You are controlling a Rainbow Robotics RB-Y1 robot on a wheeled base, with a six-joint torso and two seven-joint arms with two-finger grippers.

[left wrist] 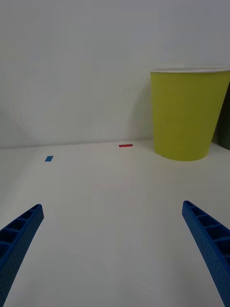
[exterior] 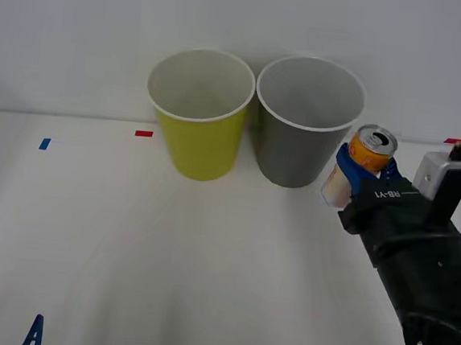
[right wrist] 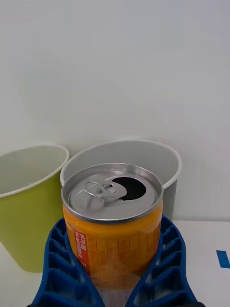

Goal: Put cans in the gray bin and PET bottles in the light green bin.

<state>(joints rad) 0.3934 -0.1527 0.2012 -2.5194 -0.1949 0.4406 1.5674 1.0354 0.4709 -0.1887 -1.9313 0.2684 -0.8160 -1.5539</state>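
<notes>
Front view: the orange can [exterior: 371, 148] is pinched upright between the blue fingers of the right gripper [exterior: 358, 171], raised just beside the gray bin [exterior: 307, 123], close to its right rim. Its opened silver top is seen in the right wrist view, with the 2 fingers [right wrist: 62, 259] pressed against its sides. The light green bin [exterior: 200, 113] stands touching the gray bin's left side. Low at the table's [exterior: 206, 267] left corner, the left gripper [left wrist: 115, 240] is held spread wide, with nothing between its fingers.
</notes>
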